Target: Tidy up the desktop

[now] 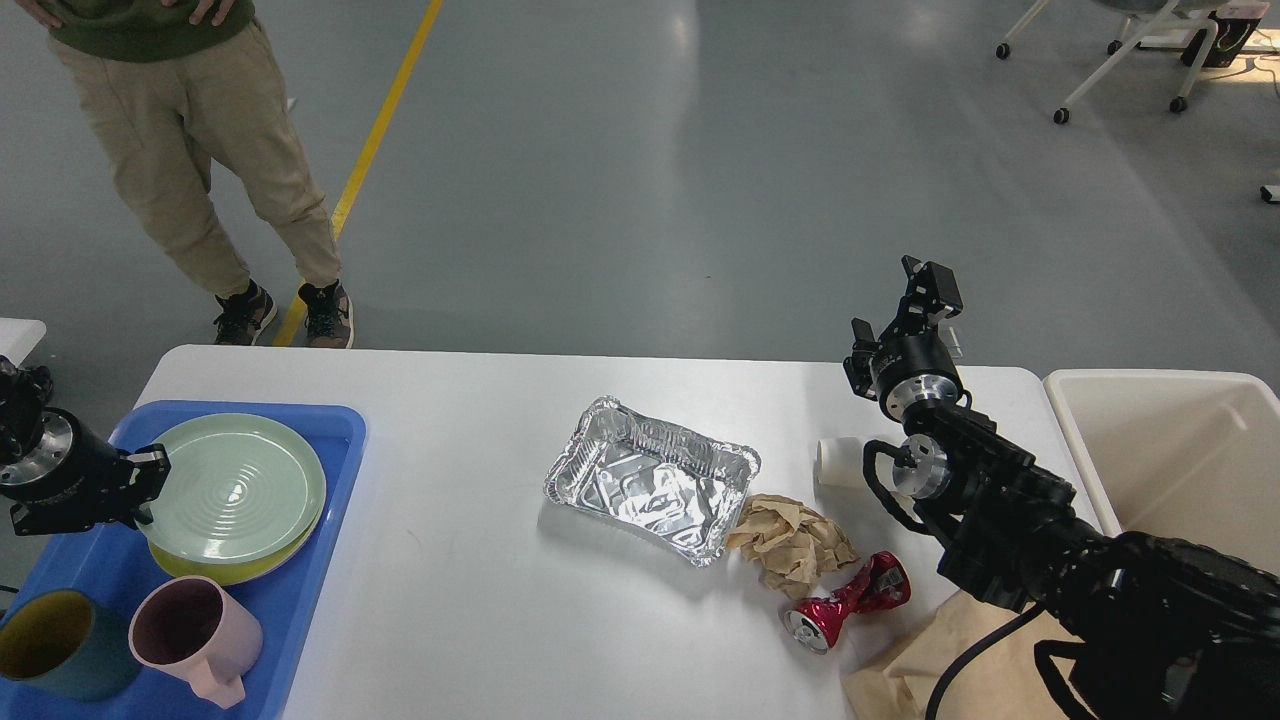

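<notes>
The white desktop (450, 600) holds a crumpled foil tray (650, 485), a wad of brown paper (790, 545), a crushed red can (845, 600) and a white paper cup (835, 462) lying on its side. My left gripper (140, 487) is opening at the left rim of a pale green plate (240, 490), which rests on a yellow plate (200, 572) in the blue tray (310, 560). My right gripper (925, 280) is open and empty, raised above the desktop's far right edge.
A pink mug (195, 635) and a dark teal cup (50, 655) stand in the blue tray's near end. A cream bin (1180, 450) stands right of the desktop. Brown paper (920, 660) lies under my right arm. A person (200, 150) stands beyond the far left corner.
</notes>
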